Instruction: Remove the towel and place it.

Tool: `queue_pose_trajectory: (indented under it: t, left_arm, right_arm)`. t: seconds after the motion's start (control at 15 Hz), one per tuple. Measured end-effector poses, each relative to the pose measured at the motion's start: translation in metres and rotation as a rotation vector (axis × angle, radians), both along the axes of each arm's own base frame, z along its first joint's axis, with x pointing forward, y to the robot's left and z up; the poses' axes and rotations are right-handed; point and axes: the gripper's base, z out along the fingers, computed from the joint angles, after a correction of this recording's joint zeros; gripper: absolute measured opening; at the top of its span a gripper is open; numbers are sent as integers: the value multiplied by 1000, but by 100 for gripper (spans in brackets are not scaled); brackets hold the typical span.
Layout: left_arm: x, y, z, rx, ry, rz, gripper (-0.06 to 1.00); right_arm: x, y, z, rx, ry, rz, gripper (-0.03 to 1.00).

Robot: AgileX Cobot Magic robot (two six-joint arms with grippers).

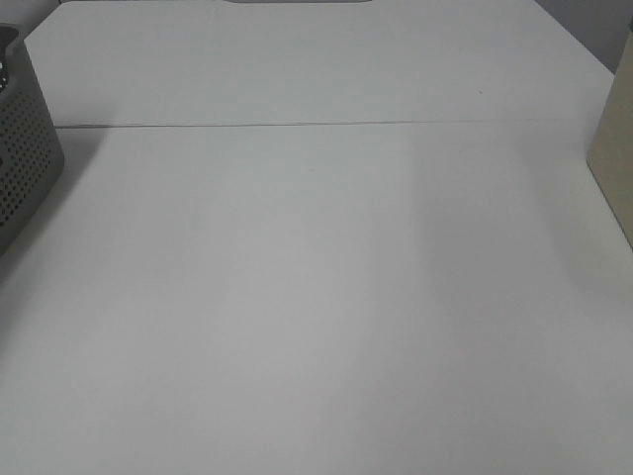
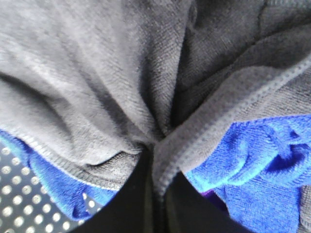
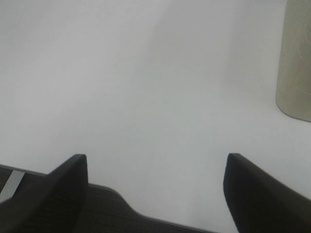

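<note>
From the high camera, the bench [image 1: 316,297] is white and bare across the middle. The grey perforated basket [image 1: 25,148] sits at the frame's edge at about nine o'clock, and a beige container [image 1: 615,158] shows at three o'clock. Neither arm nor the towel can be seen from here.

The left wrist camera is filled by the towel [image 2: 121,73], dark charcoal terry bunched into deep folds. The left claw [image 2: 156,160] is clamped together on a gathered ridge of it, a stitched hem caught between the dark fingers. The pinched ridge runs slantwise away from the claw, toward the upper right of the view. A blue cloth [image 2: 262,160] lies under the towel on both sides of the grip, and the basket's dotted wall [image 2: 19,194] shows beside it, so the towel is in the basket. Judging by this, the coming move is a lift up and out, then across toward three o'clock, where the bench is free. The blue cloth could be dragged along.

In the right wrist camera the right claw [image 3: 155,179] stands wide apart over bare bench, holding nothing, with the beige container ahead and to one side. The left arm is plainly the nearer one.
</note>
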Motion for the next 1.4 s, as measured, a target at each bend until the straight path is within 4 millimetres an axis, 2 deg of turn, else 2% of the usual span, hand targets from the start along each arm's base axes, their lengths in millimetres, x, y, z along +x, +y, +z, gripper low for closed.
queue_pose_trajectory:
  t: [0.13,0.33,0.6,0.8,0.87,0.93,1.0,1.4]
  left_arm:
    - [-3,-1,16,4,-36,35,0]
    - [-13,-6,57,-17,-147,198,0]
    - [-37,-18,126,-41,-318,294,0]
    - [-60,-39,177,-85,-450,331,0]
    - [-64,-44,185,-100,-474,343,0]
    - [-70,-55,198,-123,-510,342,0]
    - [-79,-79,219,-134,-558,287,0]
    - [-111,-152,267,-191,-675,103,0]
  right_arm:
    - [0,0,0,0,0,0,75]
    - [0,0,0,0,0,0,75]
    - [0,0,0,0,0,0,75]
    - [0,0,0,0,0,0,75]
    - [0,0,0,0,0,0,75]
    - [0,0,0,0,0,0,75]
    - [0,0,0,0,0,0,75]
    - [0,0,0,0,0,0,75]
